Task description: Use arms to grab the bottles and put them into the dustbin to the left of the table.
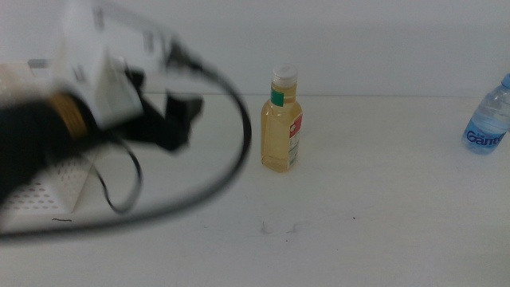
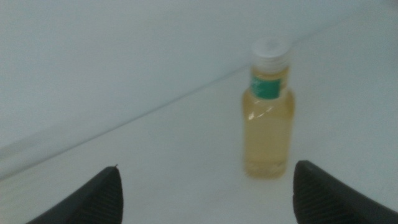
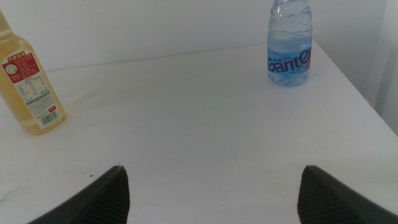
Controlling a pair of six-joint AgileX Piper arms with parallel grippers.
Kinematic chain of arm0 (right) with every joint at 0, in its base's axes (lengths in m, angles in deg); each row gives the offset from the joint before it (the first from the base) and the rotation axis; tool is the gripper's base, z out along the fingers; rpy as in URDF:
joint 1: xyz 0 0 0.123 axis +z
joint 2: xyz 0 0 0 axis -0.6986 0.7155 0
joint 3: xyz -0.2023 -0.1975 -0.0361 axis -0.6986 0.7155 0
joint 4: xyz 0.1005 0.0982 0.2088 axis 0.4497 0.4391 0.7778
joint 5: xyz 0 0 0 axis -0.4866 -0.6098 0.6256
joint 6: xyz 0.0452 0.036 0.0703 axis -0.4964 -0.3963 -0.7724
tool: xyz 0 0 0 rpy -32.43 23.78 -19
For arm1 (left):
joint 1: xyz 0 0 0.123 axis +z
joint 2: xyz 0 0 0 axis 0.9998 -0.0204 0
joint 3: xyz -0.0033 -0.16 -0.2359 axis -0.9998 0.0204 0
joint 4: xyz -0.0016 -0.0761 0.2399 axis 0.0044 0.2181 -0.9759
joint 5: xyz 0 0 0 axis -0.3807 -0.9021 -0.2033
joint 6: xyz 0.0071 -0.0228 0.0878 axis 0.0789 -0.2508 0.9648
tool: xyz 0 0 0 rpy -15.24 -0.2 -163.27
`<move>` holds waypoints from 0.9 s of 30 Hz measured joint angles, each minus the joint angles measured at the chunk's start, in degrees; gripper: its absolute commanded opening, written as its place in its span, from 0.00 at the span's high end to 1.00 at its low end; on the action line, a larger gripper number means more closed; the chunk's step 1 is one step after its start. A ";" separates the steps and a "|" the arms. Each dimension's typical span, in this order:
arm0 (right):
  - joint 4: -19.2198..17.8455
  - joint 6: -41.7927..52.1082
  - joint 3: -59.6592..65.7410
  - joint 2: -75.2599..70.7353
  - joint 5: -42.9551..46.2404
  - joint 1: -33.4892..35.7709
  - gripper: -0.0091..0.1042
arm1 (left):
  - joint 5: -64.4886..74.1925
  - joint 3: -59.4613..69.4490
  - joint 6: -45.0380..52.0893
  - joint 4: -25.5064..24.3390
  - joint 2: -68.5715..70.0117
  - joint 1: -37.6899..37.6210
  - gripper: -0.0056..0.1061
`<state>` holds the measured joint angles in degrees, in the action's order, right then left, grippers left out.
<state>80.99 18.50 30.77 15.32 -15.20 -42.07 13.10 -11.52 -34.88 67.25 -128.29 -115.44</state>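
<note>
The left tool (image 1: 177, 119) hangs over the left part of the desk (image 1: 374, 207), blurred in the middle view, its two dark jaws spread wide apart and holding nothing. Straight ahead of it, between the lines of its jaws but well short of contact, the yellow-liquid bottle (image 2: 267, 115) stands upright on the desk with its white cap on and a green band at the neck. Behind and below the tool's wrist sits the white dustbin (image 1: 56, 187), mostly hidden by the arm — only a perforated side and a corner show, so what lies inside cannot be told.

The right tool (image 3: 214, 199) waits out of the middle view; its own camera shows its jaws also wide apart and empty. Ahead of it and off to one side stands the same yellow-liquid bottle, its red label facing this camera, and well apart on the other side — near the desk's far right corner — the small water bottle (image 3: 289, 43) stands upright with its blue label showing.
</note>
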 measured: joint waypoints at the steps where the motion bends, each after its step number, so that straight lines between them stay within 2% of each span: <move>1: 0.00 0.00 0.00 0.00 0.00 0.00 0.16 | -4.70 3.27 -3.69 -1.72 -0.53 -0.46 0.11; 4: 0.00 0.00 0.00 0.00 0.00 0.00 0.16 | -16.17 10.17 -11.31 -5.77 -6.35 -0.81 0.11; 8: 0.00 0.00 0.00 0.00 0.00 0.00 0.16 | -30.54 12.35 -14.53 -8.88 -15.53 -0.92 0.11; 16: 0.00 0.00 0.00 0.00 0.00 0.00 0.16 | -51.64 11.94 -17.94 -8.89 -32.44 -0.92 0.11; 27: 0.00 0.00 0.00 0.00 0.00 0.00 0.16 | -58.21 2.28 -22.71 -13.36 -47.22 -1.13 0.11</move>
<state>80.99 18.50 30.77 15.32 -15.20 -42.07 -45.10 -9.24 -57.59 53.89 -175.51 -116.57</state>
